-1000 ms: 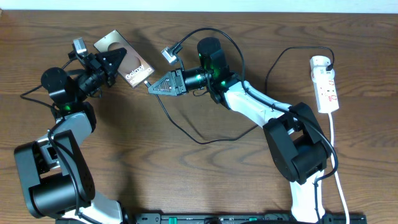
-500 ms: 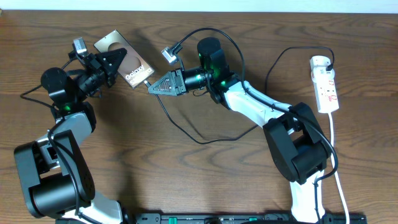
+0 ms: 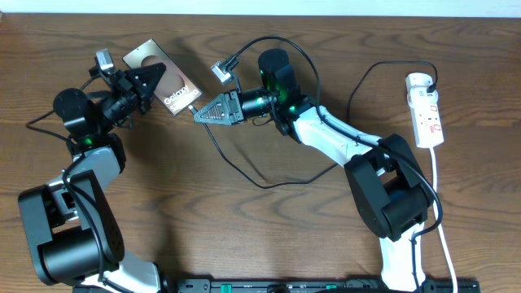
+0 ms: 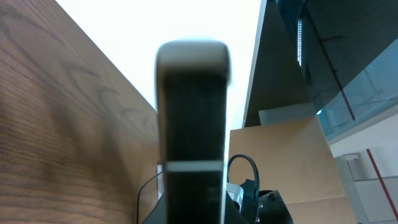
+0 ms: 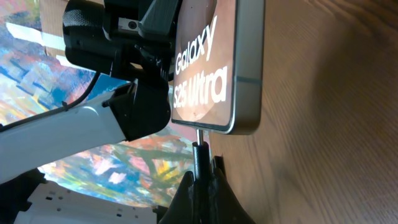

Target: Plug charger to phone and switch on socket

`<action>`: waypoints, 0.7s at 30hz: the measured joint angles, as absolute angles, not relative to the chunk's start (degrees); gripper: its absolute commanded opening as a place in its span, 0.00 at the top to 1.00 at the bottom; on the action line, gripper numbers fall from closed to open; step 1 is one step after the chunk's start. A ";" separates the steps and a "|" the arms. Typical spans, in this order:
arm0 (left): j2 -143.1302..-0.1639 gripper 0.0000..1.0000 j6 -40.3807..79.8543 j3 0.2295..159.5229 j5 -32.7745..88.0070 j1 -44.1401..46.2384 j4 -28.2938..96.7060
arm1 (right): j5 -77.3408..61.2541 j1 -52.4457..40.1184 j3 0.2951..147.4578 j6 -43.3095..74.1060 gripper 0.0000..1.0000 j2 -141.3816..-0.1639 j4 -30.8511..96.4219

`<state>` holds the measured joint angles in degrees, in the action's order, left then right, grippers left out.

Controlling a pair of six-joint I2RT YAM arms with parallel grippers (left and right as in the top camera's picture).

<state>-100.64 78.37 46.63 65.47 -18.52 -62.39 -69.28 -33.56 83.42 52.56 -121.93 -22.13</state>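
The phone (image 3: 163, 79), a tan-brown slab printed "Galaxy S25 Ultra", is held tilted on edge above the table's far left by my left gripper (image 3: 151, 81), which is shut on it. It fills only the middle of the left wrist view (image 4: 191, 124). My right gripper (image 3: 199, 113) is shut on the charger's black plug tip (image 5: 199, 155). The tip touches the phone's (image 5: 214, 68) bottom edge at its port. The black charger cable (image 3: 244, 167) loops across the table. The white socket strip (image 3: 426, 110) lies at the far right, away from both grippers.
The socket's white cord (image 3: 440, 203) runs down the right edge. A black cable (image 3: 366, 81) arcs from the strip toward the right arm. A small grey wrist camera sits behind the right gripper. Bare wood fills the front middle.
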 measured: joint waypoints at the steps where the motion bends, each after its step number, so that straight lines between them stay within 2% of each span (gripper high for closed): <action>1: -100.64 0.93 78.17 46.63 65.49 -18.52 -62.41 | -69.28 -33.56 83.42 52.56 0.99 -121.93 -22.13; 21: -100.64 0.93 78.41 46.63 65.69 -18.55 -62.41 | -69.19 -33.56 83.42 52.56 0.99 -121.93 -22.15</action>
<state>-100.64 78.41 46.63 65.69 -18.55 -62.41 -69.19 -33.56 83.42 52.56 -121.93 -22.15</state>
